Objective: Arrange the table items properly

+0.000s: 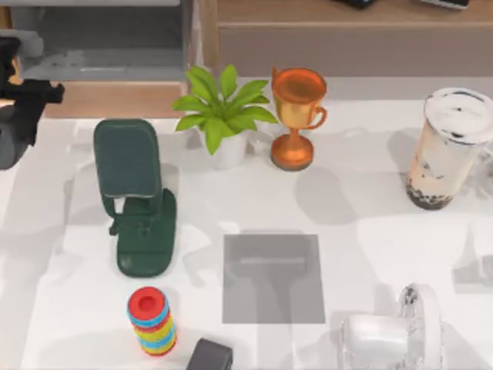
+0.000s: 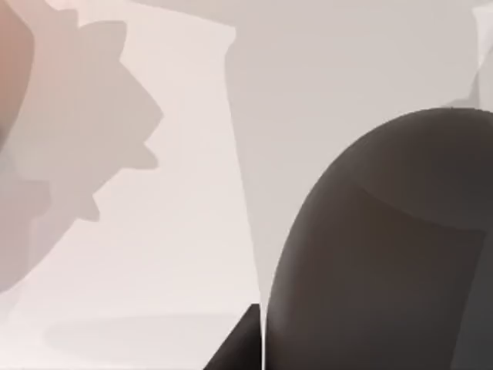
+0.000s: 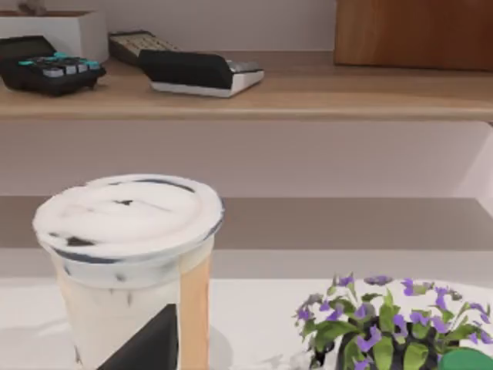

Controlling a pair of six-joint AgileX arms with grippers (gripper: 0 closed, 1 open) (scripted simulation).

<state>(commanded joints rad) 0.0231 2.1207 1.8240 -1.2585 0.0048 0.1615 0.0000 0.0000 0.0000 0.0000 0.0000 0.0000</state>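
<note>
The milk-tea cup (image 1: pixel 449 150) stands up straight near the right side of the table (image 1: pixel 362 216), toward the back. It is tall and clear, with a white lid, pale tea inside and dark pearls at the bottom. Nothing touches it in the top view. The right wrist view shows the same cup (image 3: pixel 131 262) up close, and a dark three-cornered patch sits low on it - I cannot tell what that patch is. Beside the cup there is a small plant with purple flowers (image 3: pixel 385 324). Behind it a wooden shelf (image 3: pixel 308 92) holds three calculators (image 3: pixel 202 72).

The dark grey mouse (image 1: pixel 209 356) lies at the front edge of the table, left of the middle, and is partly cut off. Just beside it stands a stack of coloured rings (image 1: pixel 152 320). A flat grey mat (image 1: pixel 273 277) lies in the middle of the table, to the right of the rings.

Farther back on the left stands a dark green phone stand (image 1: pixel 136 196). Behind the mat are a leafy green plant (image 1: pixel 223 112) in a white pot and, just to its right, an orange trophy (image 1: pixel 296 116).

A white and clear thing (image 1: pixel 393 331) sits in the front right corner.

The left arm (image 1: pixel 27 96) is at the back left corner, well apart from the cup and the mouse - I cannot tell if its pincer is spread or pressed together. The left wrist view shows a big dark round shape (image 2: pixel 385 254) over the white table.
</note>
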